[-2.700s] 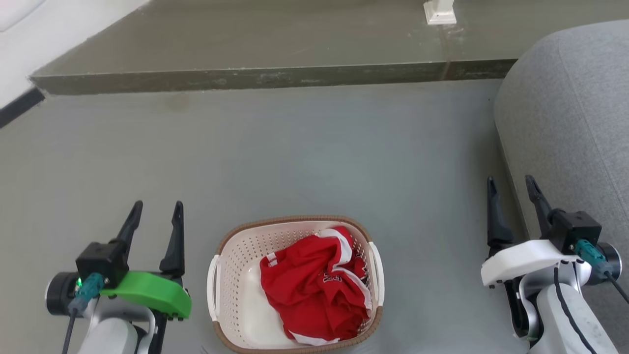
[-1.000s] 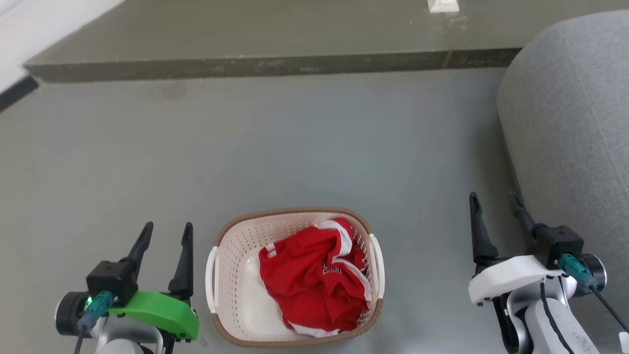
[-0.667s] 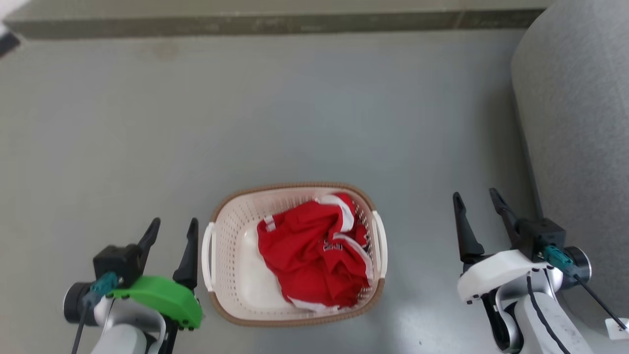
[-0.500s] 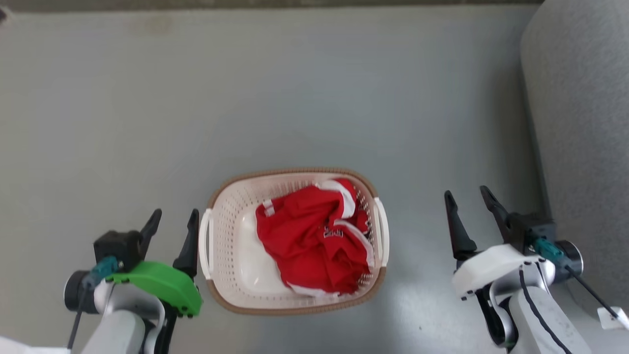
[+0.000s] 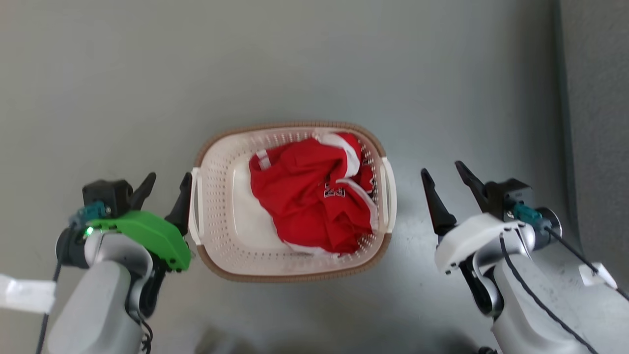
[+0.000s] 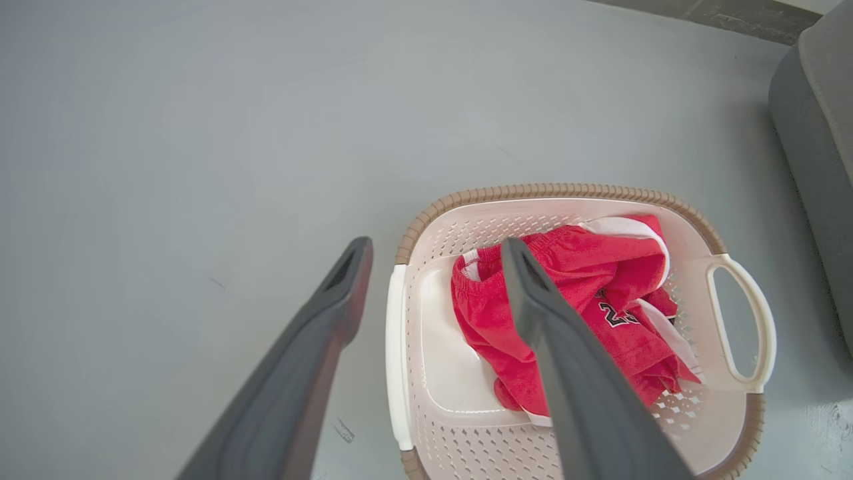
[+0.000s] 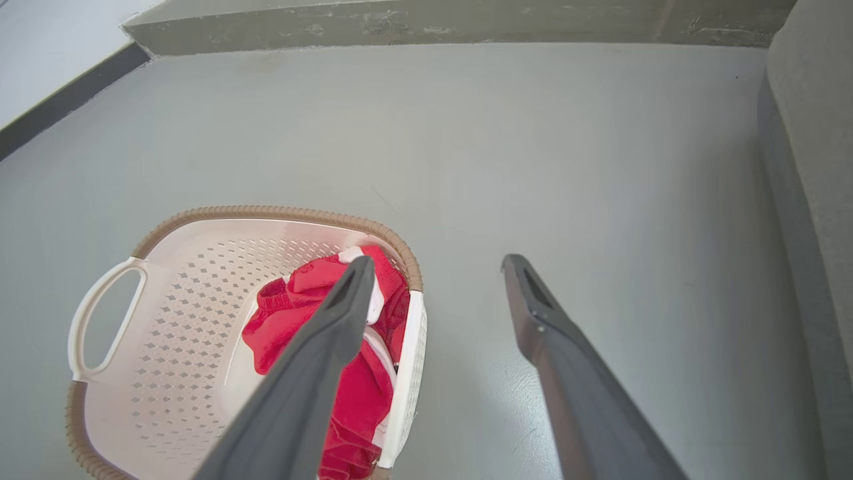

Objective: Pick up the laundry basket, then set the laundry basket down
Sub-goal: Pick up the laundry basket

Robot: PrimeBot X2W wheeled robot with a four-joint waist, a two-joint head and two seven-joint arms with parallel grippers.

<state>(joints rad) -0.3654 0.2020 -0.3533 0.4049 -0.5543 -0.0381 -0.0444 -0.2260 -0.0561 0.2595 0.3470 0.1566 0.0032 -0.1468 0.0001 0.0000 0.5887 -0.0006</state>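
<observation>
Left pincer [image 5: 169, 178] nearer cream, brown-rimmed basket [image 5: 218, 162]

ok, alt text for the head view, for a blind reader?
A cream laundry basket holding a crumpled red garment sits on a grey floor, seen from above. The open left gripper is close beside its left handle; the open right gripper stands apart on the other side.

Home setting: grey fabric-upholstered sofa [image 5: 597, 98] on grey floor [image 5: 245, 59]; cream perforated plastic laundry basket [image 5: 216, 221] holding red garment [image 5: 304, 196].
</observation>
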